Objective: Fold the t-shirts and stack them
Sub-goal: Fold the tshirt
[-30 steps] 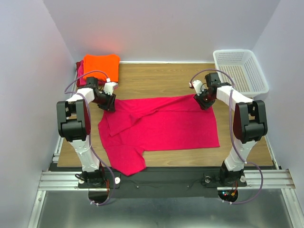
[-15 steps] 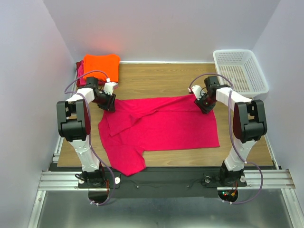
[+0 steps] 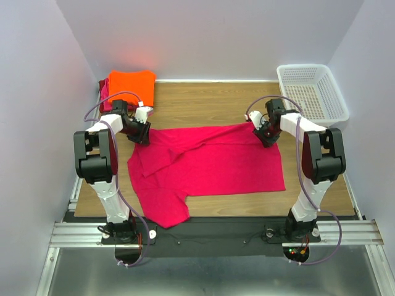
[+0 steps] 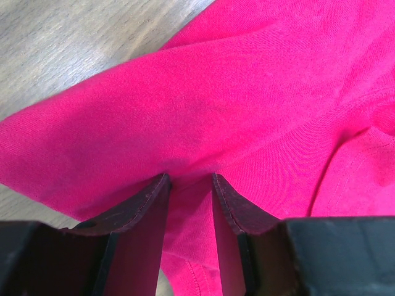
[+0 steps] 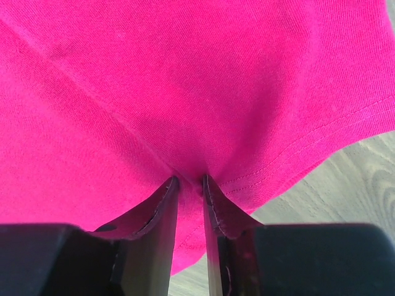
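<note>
Wood-grain tabletop [image 3: 210,102], light brown, carrying every item below.

Magenta-pink t-shirt [image 3: 210,163]: unfolded, spread across the middle of the tabletop, creased on its left half. One sleeve reaches the near edge, left of centre.

White plastic mesh basket [image 3: 302,66]: far right corner, well apart from the shirt.

Orange t-shirt [image 3: 131,83]: folded, far left corner, lying on top of the next item.

Darker red t-shirt [image 3: 103,92]: folded, under the orange one, showing only along the left side.

Left gripper [image 4: 188,179]: lowered onto the pink shirt's far left part, fingers [image 4: 145,206] drawn narrow over the cloth with nothing pinched between them.

Right gripper [image 5: 188,179]: at the shirt's far right corner beside the stitched hem, fingers [image 5: 159,213] nearly together, closing over a small ridge of pink cloth; bare tabletop shows just beyond the hem.
</note>
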